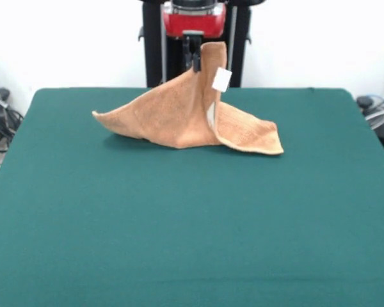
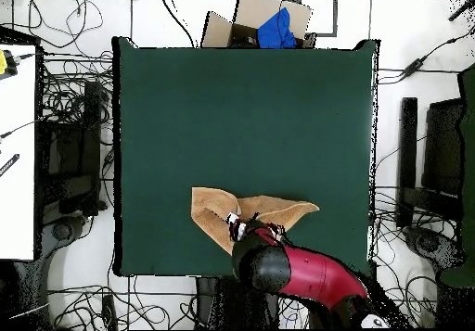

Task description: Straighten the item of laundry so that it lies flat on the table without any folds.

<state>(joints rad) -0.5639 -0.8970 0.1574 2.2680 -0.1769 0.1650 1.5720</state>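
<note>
The gripper (image 1: 196,62) is pinched shut on the top of the orange towel (image 1: 179,118), holding it up like a little tent. The towel's two low corners rest on the green table (image 1: 179,224), near the robot's side.

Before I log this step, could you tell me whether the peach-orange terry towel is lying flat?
Not flat. The peach-orange terry towel is lifted into a peak by the gripper, its lower corners resting on the green felt table.

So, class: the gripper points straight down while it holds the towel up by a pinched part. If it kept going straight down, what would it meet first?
Most likely the towel itself: its draped cloth hangs directly beneath the gripper, above the green table. Exact depth is unclear.
</note>
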